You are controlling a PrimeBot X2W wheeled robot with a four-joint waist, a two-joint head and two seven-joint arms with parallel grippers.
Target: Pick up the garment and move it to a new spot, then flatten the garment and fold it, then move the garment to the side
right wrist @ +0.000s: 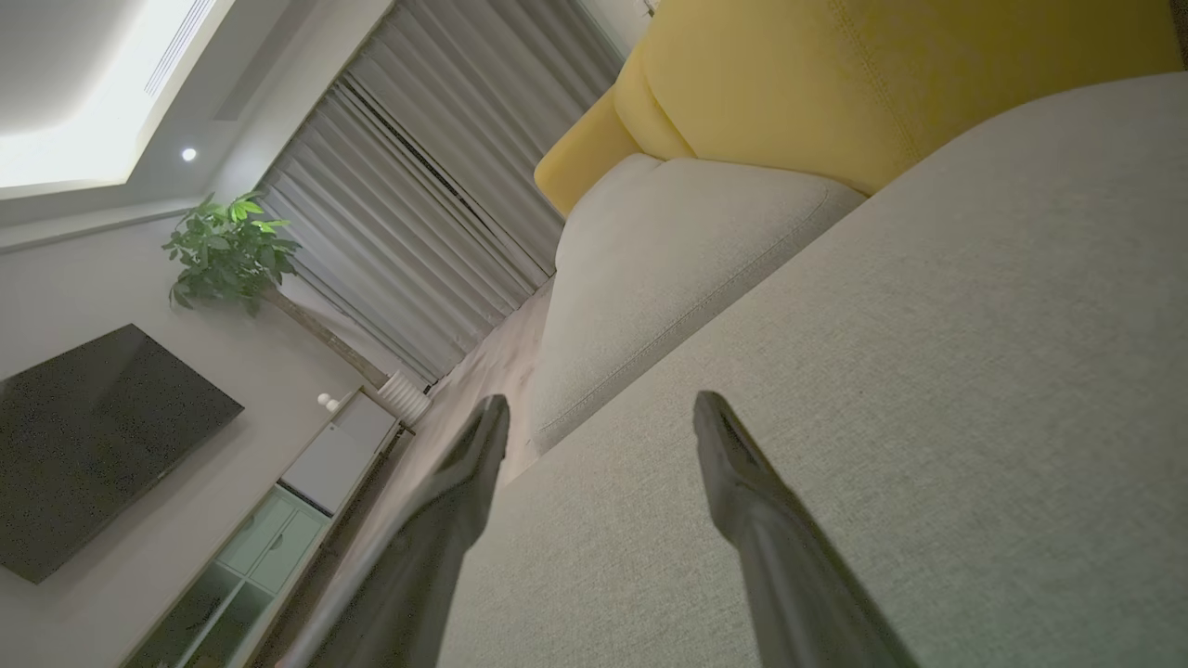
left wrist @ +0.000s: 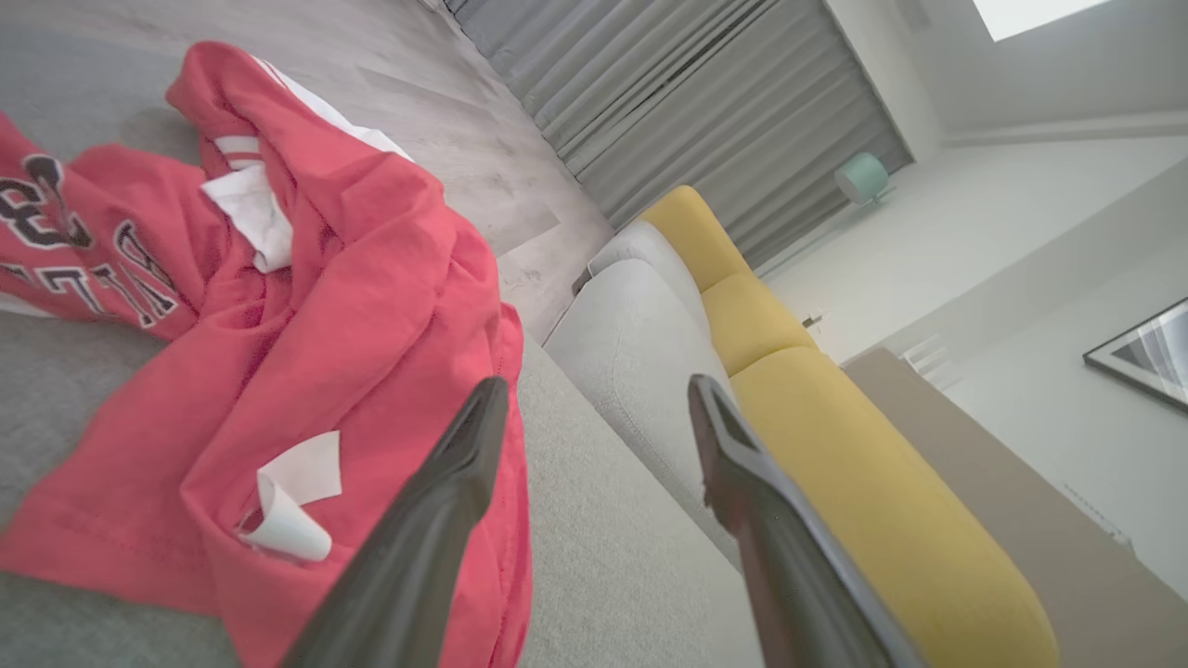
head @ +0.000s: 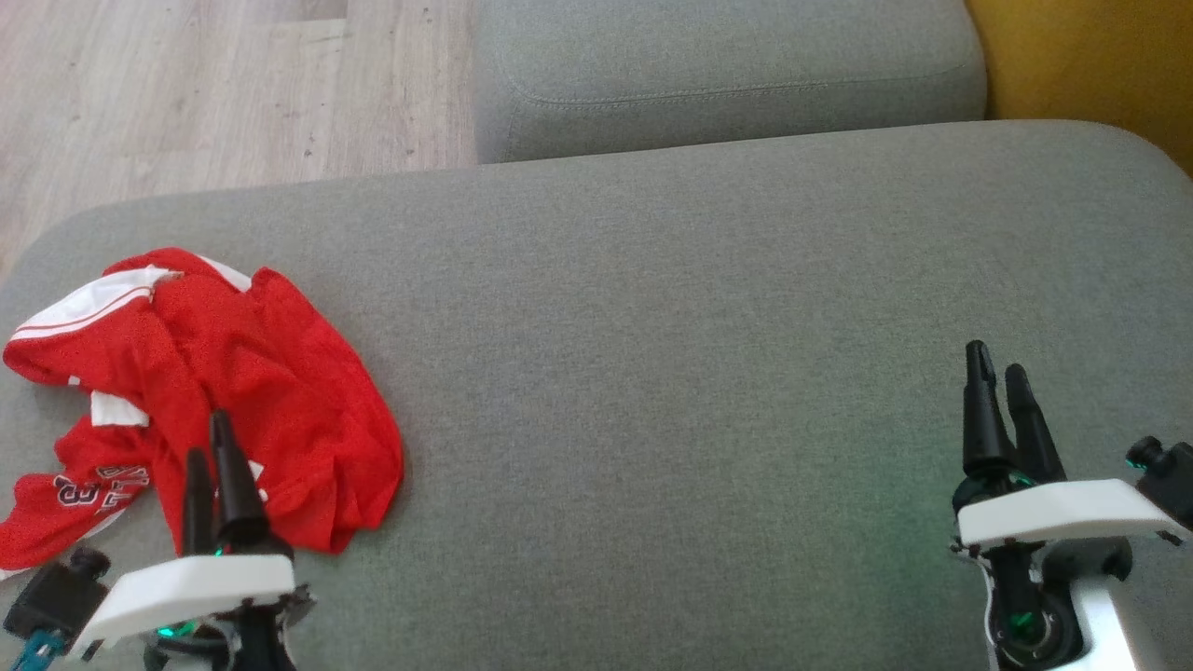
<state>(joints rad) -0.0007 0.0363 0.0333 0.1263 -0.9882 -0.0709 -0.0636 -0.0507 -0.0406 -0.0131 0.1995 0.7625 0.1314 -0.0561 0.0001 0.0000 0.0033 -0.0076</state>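
A crumpled red garment (head: pixel 270 373), a jersey with white trim and dark lettering, lay bunched at the left end of a wide grey sofa seat (head: pixel 671 354). Your left fingers (head: pixel 228 457) stood spread apart over its near edge, holding nothing; whether they touched the cloth could not be told. Your right fingers (head: pixel 983 410) were likewise spread and empty, well apart from the garment, above bare seat fabric at the right. Beyond the seat sat a second grey cushion (head: pixel 727 75), with pale wooden floor (head: pixel 186 93) to its left and yellow upholstery (head: pixel 1100 65) to its right.
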